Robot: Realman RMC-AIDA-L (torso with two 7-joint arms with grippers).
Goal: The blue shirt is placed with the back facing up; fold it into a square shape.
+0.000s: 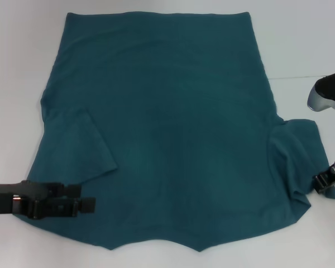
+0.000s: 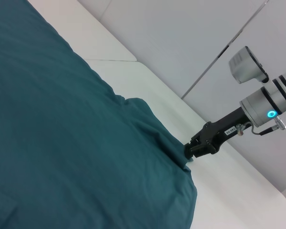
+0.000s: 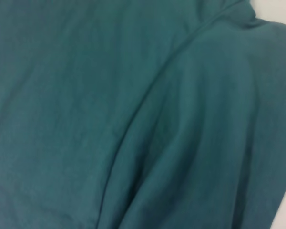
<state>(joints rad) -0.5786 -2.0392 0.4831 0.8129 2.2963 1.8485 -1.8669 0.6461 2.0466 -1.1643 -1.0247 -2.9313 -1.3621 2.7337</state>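
surface: plain white table (image 1: pixel 17 67), pale wall panels behind | blue shirt (image 1: pixel 167 123) spread flat across most of it, left sleeve folded inward | left gripper (image 1: pixel 88 205) hovering over the near-left shoulder, open and empty | right gripper (image 2: pixel 191 150) pinching the right sleeve edge
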